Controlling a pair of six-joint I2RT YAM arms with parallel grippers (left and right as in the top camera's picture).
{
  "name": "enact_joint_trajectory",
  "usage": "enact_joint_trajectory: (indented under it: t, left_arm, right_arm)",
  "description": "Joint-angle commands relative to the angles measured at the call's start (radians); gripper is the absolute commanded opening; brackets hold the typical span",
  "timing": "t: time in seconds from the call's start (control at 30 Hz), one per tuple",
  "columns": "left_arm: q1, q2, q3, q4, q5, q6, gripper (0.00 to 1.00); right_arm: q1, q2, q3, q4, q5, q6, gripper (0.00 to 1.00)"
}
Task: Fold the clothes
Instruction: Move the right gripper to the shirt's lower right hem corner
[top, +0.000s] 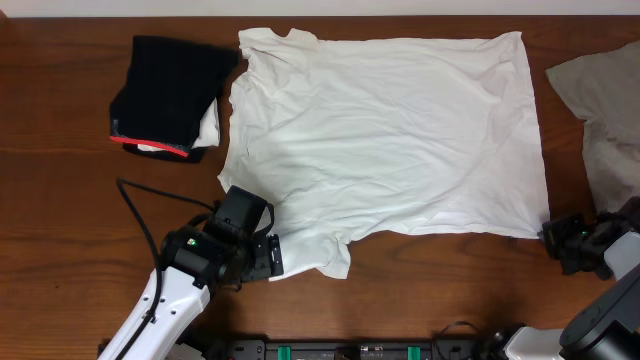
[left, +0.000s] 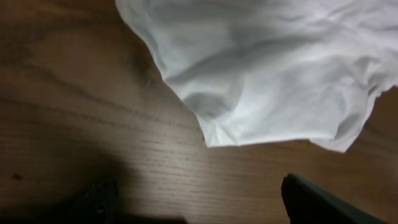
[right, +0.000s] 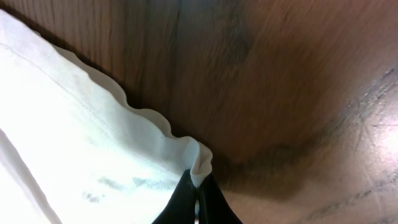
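Note:
A large white T-shirt lies spread flat in the middle of the table. My right gripper is shut on its near right hem corner; the right wrist view shows the corner pinched between the fingers. My left gripper is open beside the shirt's near left sleeve, fingers wide apart over bare wood, with the sleeve edge just ahead of them. A black, red-edged garment lies folded at the far left. A grey-beige garment lies at the right edge.
The table is dark brown wood. A black cable runs over the table along the left arm. A dark rail lies along the near edge.

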Motion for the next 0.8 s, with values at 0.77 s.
enact_joint_trajectory:
  t: [0.77]
  left_arm:
    - [-0.003,-0.001,-0.257,0.325,0.186,0.023,0.83]
  right_arm:
    - [-0.002,0.032,-0.027,-0.012,0.075,0.000,0.03]
